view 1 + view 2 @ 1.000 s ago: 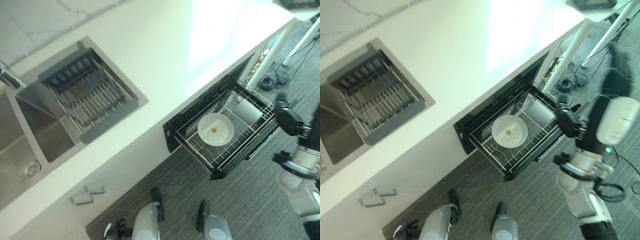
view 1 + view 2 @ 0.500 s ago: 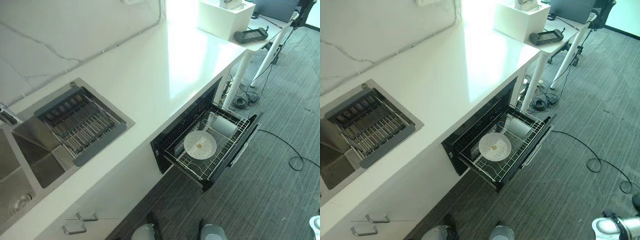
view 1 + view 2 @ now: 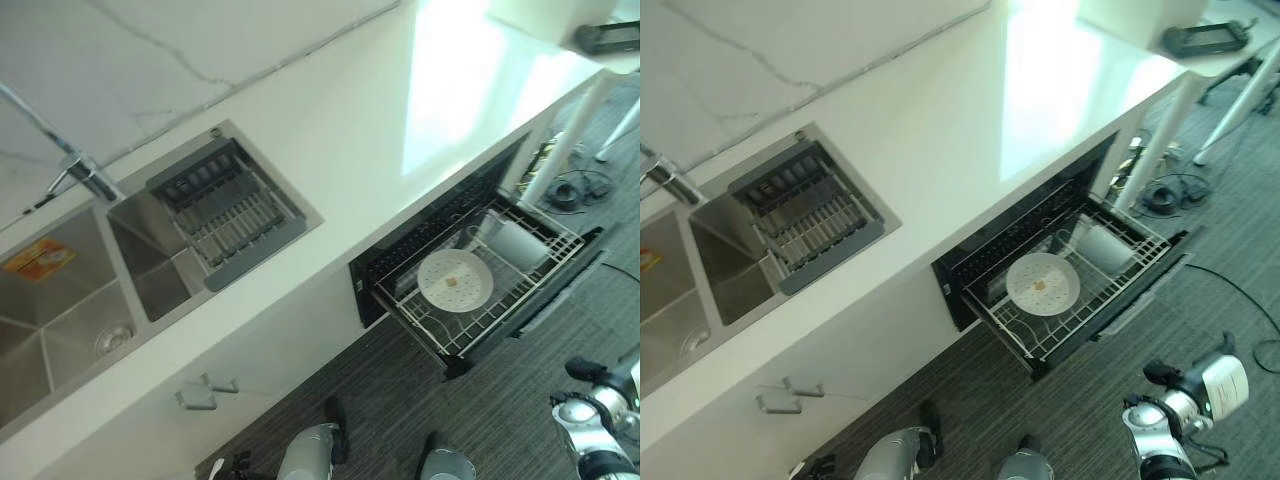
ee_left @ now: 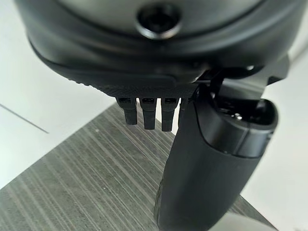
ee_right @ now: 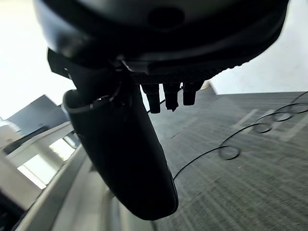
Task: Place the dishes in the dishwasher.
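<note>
The dishwasher drawer (image 3: pixel 585 243) stands pulled open under the white counter (image 3: pixel 380 120). In its wire rack a white plate (image 3: pixel 455 280) with a small brown mark lies flat, and a white cup (image 3: pixel 520 240) lies on its side behind it. My right arm (image 3: pixel 1225 380) hangs low over the grey floor, well in front of the drawer and apart from it. In the right wrist view my right hand (image 5: pixel 120 154) is open and holds nothing. The left wrist view shows my left hand (image 4: pixel 211 168) open and empty above the floor.
A steel sink (image 3: pixel 60 300) with a faucet (image 3: pixel 80 170) sits at the counter's left, and a grey drain rack (image 3: pixel 235 210) spans its right basin. An orange item (image 3: pixel 38 258) lies in the left basin. A white table with a dark device (image 3: pixel 1205 38) and floor cables (image 3: pixel 1160 190) are beyond the drawer.
The camera has swung, so the whole scene has shifted. My right arm, raised beside the drawer a second ago, now hangs low near the floor. The plate and cup have stayed in the rack.
</note>
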Robot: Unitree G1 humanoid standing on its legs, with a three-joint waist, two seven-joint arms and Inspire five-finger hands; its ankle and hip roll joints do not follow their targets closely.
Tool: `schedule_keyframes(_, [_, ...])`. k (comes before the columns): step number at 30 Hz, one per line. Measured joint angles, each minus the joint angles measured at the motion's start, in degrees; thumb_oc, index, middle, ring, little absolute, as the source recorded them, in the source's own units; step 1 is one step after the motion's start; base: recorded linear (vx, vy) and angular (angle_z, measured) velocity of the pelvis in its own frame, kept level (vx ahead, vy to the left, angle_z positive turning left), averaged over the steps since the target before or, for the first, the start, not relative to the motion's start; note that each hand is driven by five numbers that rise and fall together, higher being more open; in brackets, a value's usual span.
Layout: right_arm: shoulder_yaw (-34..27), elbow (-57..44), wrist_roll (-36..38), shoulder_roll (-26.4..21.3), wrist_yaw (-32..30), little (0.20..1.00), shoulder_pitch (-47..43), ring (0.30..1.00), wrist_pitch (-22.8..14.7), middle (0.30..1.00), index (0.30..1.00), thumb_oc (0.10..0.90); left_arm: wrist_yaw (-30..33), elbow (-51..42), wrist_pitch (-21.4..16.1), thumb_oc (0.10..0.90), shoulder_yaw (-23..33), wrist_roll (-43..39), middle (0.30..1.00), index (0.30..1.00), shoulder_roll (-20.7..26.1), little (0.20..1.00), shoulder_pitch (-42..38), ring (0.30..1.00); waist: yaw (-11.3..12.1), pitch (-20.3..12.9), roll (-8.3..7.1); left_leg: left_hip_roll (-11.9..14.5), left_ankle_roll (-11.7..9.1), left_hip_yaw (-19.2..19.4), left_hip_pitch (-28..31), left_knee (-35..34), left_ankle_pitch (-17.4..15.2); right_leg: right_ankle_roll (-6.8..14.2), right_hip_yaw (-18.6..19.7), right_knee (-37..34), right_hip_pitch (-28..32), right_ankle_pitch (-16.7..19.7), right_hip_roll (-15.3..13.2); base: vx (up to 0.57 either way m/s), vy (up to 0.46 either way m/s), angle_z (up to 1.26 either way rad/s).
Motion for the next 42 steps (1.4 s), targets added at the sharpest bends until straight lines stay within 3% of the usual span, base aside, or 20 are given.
schedule_keyframes(1, [0.54, 0.13, -0.13, -0.93, 0.35, 0.9, -1.69, 0.9, -0.31, 0.9, 0.9, 0.8, 0.0, -0.38, 0.03, 0.8, 0.0, 0.0, 0.9, 0.9, 0.23, 0.9, -1.1, 0.9, 0.52, 1.13, 0.93, -0.37, 0.21, -0.88, -0.87, 0.39, -0.19, 0.15, -0.78, -0.47, 0.13, -0.02, -0.04, 0.05, 0.037, 0.5])
schedule_keyframes(2, [0.59, 0.94, -0.06, -1.32, -0.19, 0.9, -3.55, 0.9, 0.23, 0.9, 0.9, 0.8, 0.07, -0.91, -0.19, 0.8, 0.0, 0.02, 0.9, 0.9, 0.86, 0.9, -2.2, 0.9, 1.2, 2.89, 0.79, -0.85, 0.31, -1.96, -1.85, 1.2, -0.21, 0.08, -1.38, -0.56, 0.29, 0.09, 0.1, -0.03, 0.036, 0.44])
schedule_keyframes(4, [2.21, 2.97, -2.0, -2.3, 0.46, 0.9, -5.0, 0.9, 0.26, 0.9, 0.9, 0.8, 1.42, -0.66, -1.83, 0.8, 0.08, 0.05, 0.9, 0.9, 2.97, 0.9, -3.49, 0.9, 2.37, 7.49, -1.15, -1.78, 1.55, -2.28, -2.97, 4.89, -1.74, 0.2, -1.55, 3.16, -0.27, -1.67, -1.72, -0.01, 0.0, 0.26])
schedule_keyframes(6, [2.64, 3.02, -2.12, -2.96, -0.12, 0.9, -6.02, 0.9, 0.56, 0.9, 0.9, 0.8, 2.39, -0.43, -2.59, 0.8, 0.1, 0.16, 0.9, 0.9, 3.59, 0.9, -4.76, 0.9, 2.66, 9.65, -1.81, -2.85, 2.18, -2.67, -3.28, 6.7, -2.82, -0.09, -1.52, 5.96, -0.78, -3.21, -3.33, -0.01, -0.027, 0.16])
schedule_keyframes(10, [5.53, 7.24, -2.65, -5.16, 1.72, 0.9, -11.47, 0.9, -0.62, 0.9, 0.9, 0.8, 3.53, -1.74, -5.13, 0.8, 0.65, 0.68, 0.9, 0.9, 4.49, 0.9, -6.12, 0.9, 3.84, 10.33, -1.25, -4.3, 2.87, -2.93, -4.06, 7.51, -3.35, 0.07, -1.34, 8.27, -1.91, -4.23, -5.08, -0.05, 0.031, 0.09])
schedule_keyframes(13, [8.89, 7.65, -3.48, -7.66, 3.69, 0.9, -17.44, 0.9, -1.91, 0.9, 0.9, 0.8, 3.93, -1.55, -6.07, 0.8, 0.56, 0.65, 0.9, 0.9, 4.47, 0.9, -7.28, 0.9, 4.98, 10.83, -0.01, -5.22, 2.35, -3.91, -5.65, 7.82, -3.19, 0.1, -1.08, 12.87, -4.86, -6.51, -6.84, -0.03, 0.034, 0.17])
schedule_keyframes(16, [11.46, 8.73, -4.54, -8.12, 3.81, 0.9, -21.13, 0.9, -2.19, 0.9, 0.9, 0.8, 3.39, 0.23, -5.8, 0.8, 0.73, 0.67, 0.9, 0.9, 4.21, 0.9, -6.82, 0.9, 8.19, 10.86, -0.06, -5.25, 1.81, -5.35, -6.96, 8.5, -2.46, 0.19, -1.98, 15.42, -5.95, -8.3, -6.77, 0.01, 0.023, 0.21])
schedule_keyframes(25, [15.65, 13.26, -4.17, -8.33, 2.63, 0.9, -27.89, 0.9, 0.1, 0.9, 0.9, 0.8, 3.19, 1.83, -9.04, 0.8, 1.89, -0.06, 0.9, 0.9, 4.02, 0.9, -6.65, 0.9, 11.47, 10.93, -0.18, -5.59, 1.65, -7.77, -8.63, 9.57, -2.52, -0.09, -4.69, 16.24, -5.42, -8.87, -6.67, 0.0, 0.013, 0.14])
schedule_keyframes(28, [16.18, 15.79, -3.83, -8.64, 4.55, 0.9, -30.48, 0.9, 3.23, 0.9, 0.9, 0.8, -3.87, 2.06, -12.26, 0.8, 4.57, -9.61, 0.9, 0.9, 3.94, 0.9, -6.06, 0.9, 12.29, 10.9, -0.12, -5.61, 1.41, -8.44, -8.75, 9.47, -2.3, -0.09, -5.58, 15.79, -4.68, -9.02, -6.42, -0.01, -0.028, 0.09])
schedule_keyframes(30, [16.04, 15.84, -3.17, -9.17, 4.94, 0.9, -30.48, 0.9, 6.32, 0.9, 0.9, 0.8, -9.16, -2.62, -14.98, 0.8, 7.2, -14.91, 0.9, 0.9, 3.56, 0.9, -3.29, 0.9, 12.83, 10.89, -0.11, -5.75, 0.57, -9.83, -8.78, 8.35, -1.66, 0.31, -7.87, 14.5, -3.5, -8.68, -6.05, -0.05, -0.091, 0.28])
schedule_keyframes(34, [15.85, 18.67, -2.04, -8.86, 5.09, 0.9, -31.51, 0.9, 7.81, 0.9, 0.9, 0.8, -13.37, -3.59, -16.49, 0.8, 7.26, -15.77, 0.9, 0.9, 3.63, 0.9, -2.59, 0.9, 13.66, 10.87, -0.08, -5.45, 0.07, -11.61, -8.92, 7.48, -0.57, 0.2, -9.56, 13.13, -2.47, -8.47, -4.95, -0.02, -0.032, 0.2])
schedule_keyframes(40, [15.9, 17.19, -1.6, -7.45, 6.21, 0.9, -29.82, 0.9, 7.75, 0.9, 0.9, 0.8, -20.55, -2.98, -16.2, 0.8, 7.41, -17.98, 0.9, 0.9, 3.23, 0.9, -2.81, 0.9, 13.25, 10.88, -0.09, -4.1, 0.46, -11.79, -7.28, 5.0, 1.33, 0.18, -9.85, 7.43, -0.11, -5.5, -1.96, 0.0, 0.039, -0.01])
schedule_keyframes(42, [13.65, 7.63, -1.78, -5.96, 5.99, 0.9, -19.57, 0.9, 3.95, 0.9, 0.9, 0.8, -20.91, -3.99, -16.25, 0.8, 8.15, -18.23, 0.9, 0.9, 2.01, 0.9, -3.19, 0.9, 13.0, 10.82, -0.33, -4.07, 0.53, -11.47, -4.01, 3.37, 1.28, 0.1, -10.01, 3.02, 4.12, -3.86, -0.64, 0.01, 0.034, -0.05])
